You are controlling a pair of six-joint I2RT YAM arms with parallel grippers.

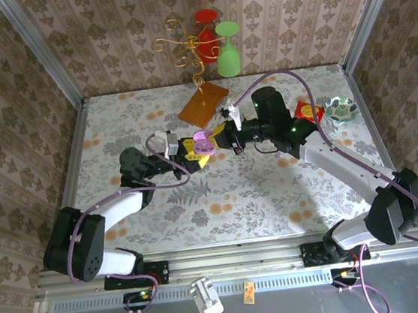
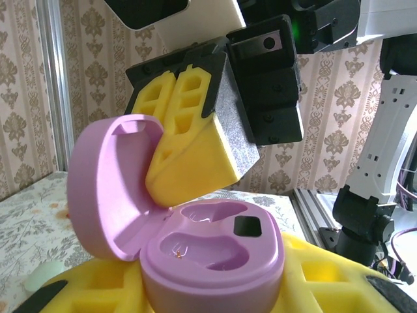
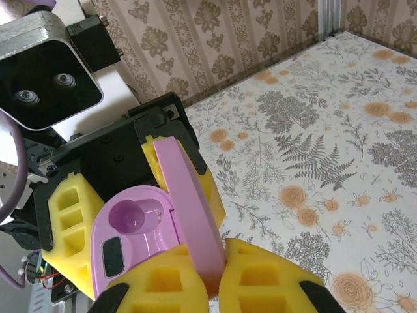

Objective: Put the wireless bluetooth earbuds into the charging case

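Observation:
A purple charging case (image 1: 202, 138) is held above the middle of the table. My left gripper (image 2: 215, 287) is shut on its base (image 2: 215, 254), a yellow finger on each side. Both sockets in the base are empty. The lid (image 2: 111, 182) stands open and upright. My right gripper (image 3: 218, 274) is shut on the edge of the lid (image 3: 192, 208), and its yellow fingers (image 2: 189, 150) reach in from above. The earbuds are out of view, unless the small pale piece (image 2: 39, 277) on the table is one; too little of it shows to tell.
At the back stand an orange board (image 1: 204, 102), a gold wire stand (image 1: 189, 49) and a red and a green glass (image 1: 228, 48). A small bowl (image 1: 342, 109) and a red packet (image 1: 309, 110) lie at the right. Patterned walls enclose the table.

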